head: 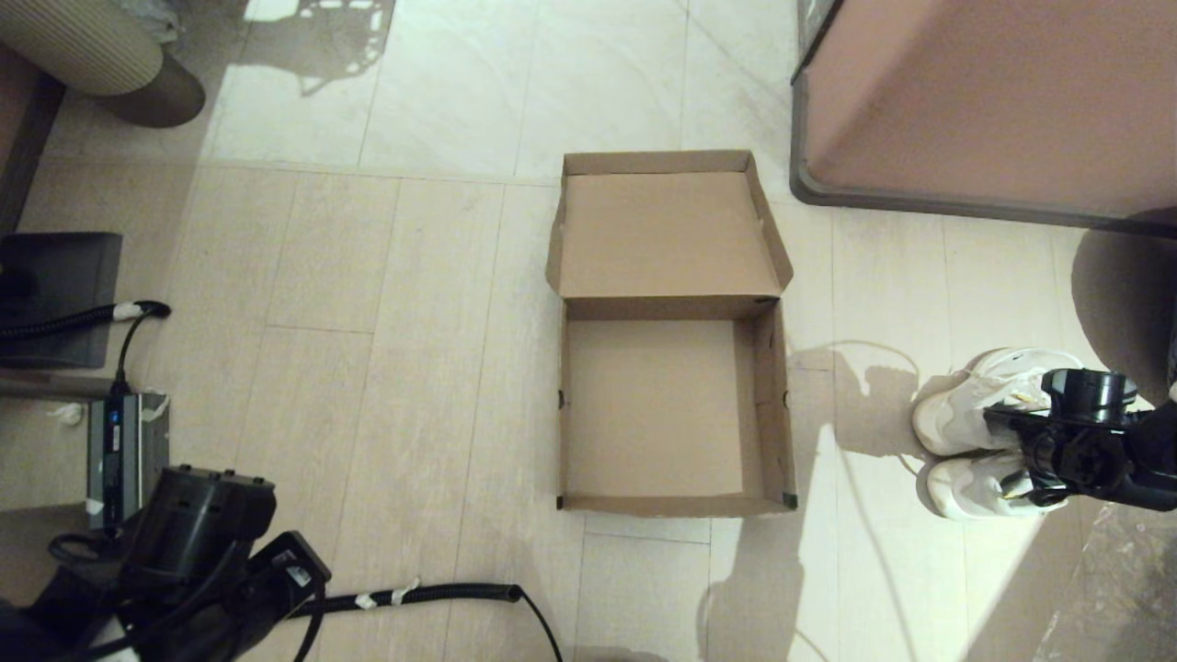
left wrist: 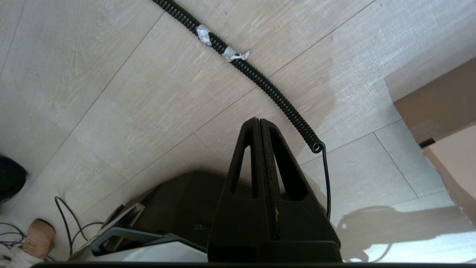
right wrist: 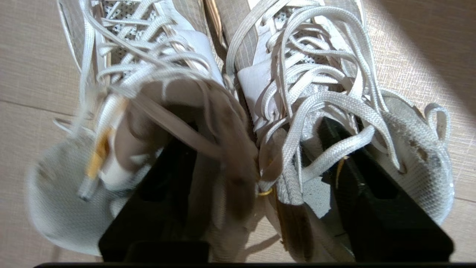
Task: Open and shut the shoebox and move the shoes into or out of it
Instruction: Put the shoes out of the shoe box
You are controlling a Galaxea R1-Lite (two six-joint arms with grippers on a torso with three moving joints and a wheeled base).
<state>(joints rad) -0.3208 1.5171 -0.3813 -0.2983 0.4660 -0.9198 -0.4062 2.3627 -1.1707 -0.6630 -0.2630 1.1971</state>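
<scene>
The brown cardboard shoebox (head: 768,414) lies open on the floor in the middle, empty, its flip lid (head: 662,234) folded back flat on the far side; one corner of it (left wrist: 446,111) shows in the left wrist view. The white lace-up shoes (head: 965,414) stand side by side on the floor to the box's right. My right gripper (head: 1021,450) is over them, open, with one black finger (right wrist: 349,156) down inside each shoe's (right wrist: 297,85) mouth and their inner collars between the fingers. My left gripper (left wrist: 259,121) is parked high at the front left, shut and empty.
A large pinkish-brown cabinet (head: 993,101) with dark edging stands at the back right, close to the lid. A black coiled cable (head: 414,596) runs across the floor in front of the box. Dark equipment (head: 55,294) and a power unit (head: 124,450) sit at the left.
</scene>
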